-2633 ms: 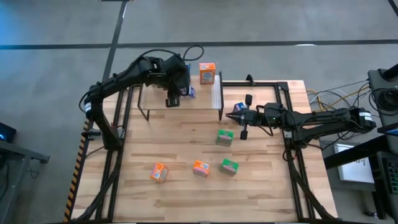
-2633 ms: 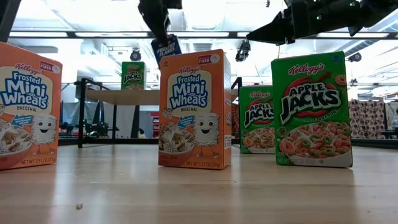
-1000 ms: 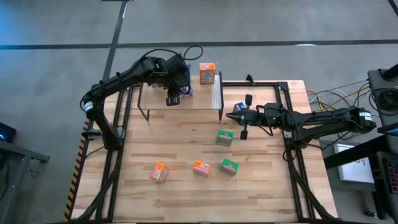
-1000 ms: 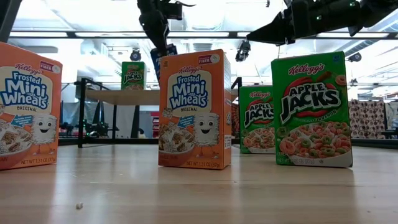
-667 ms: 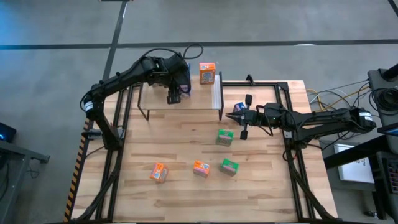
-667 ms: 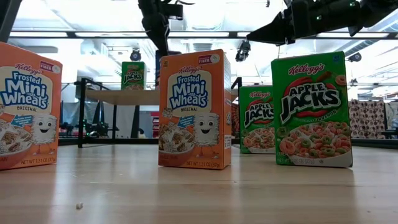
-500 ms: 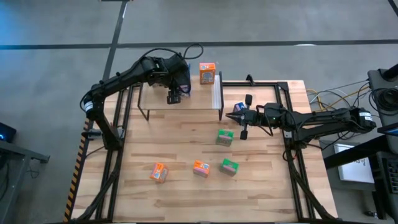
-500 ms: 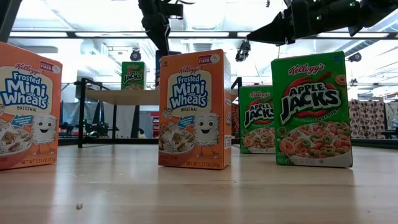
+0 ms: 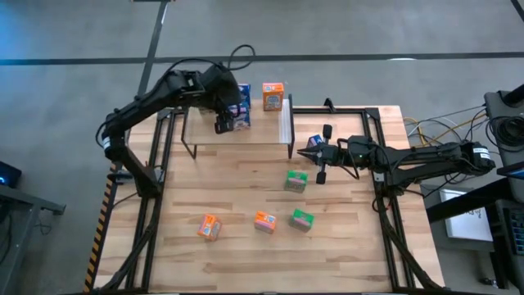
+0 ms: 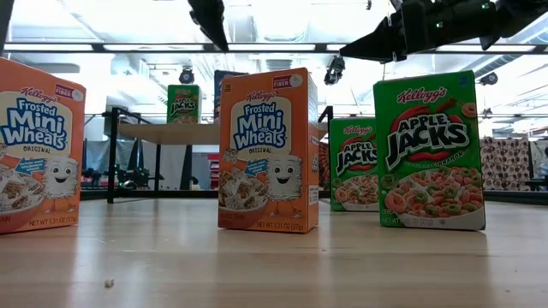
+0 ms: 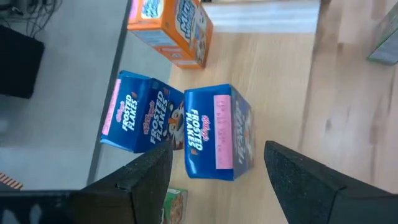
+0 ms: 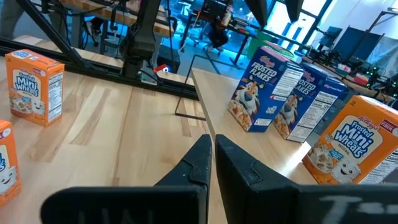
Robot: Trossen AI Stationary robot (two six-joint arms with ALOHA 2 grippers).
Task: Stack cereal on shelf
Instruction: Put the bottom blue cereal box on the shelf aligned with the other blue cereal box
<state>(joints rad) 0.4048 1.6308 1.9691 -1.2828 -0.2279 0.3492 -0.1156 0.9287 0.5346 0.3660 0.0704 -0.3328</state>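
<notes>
The left gripper hangs with its fingers spread wide and empty just above a blue Frosted Flakes box that stands on the shelf, a second blue Frosted Flakes box touching or nearly touching it on the side nearer the shelf's far edge. An orange Frosted Mini-Wheats box stands on the same far edge toward the end with the pale white strip, and the low view shows a green Apple Jacks box on the shelf as well. The placing step looks finished, judged by the free-standing box and the open fingers over it. The right gripper, its fingers pressed shut on nothing, waits over the table near the shelf's white-strip end, beside a third blue box lying on the tabletop. Two orange boxes and a green one stand toward the table's near edge, another green box at mid-table. The next move probably calls for the left arm to lift clear without nudging the blue pair, then for either arm to fetch one of the five boxes left on the tabletop.
</notes>
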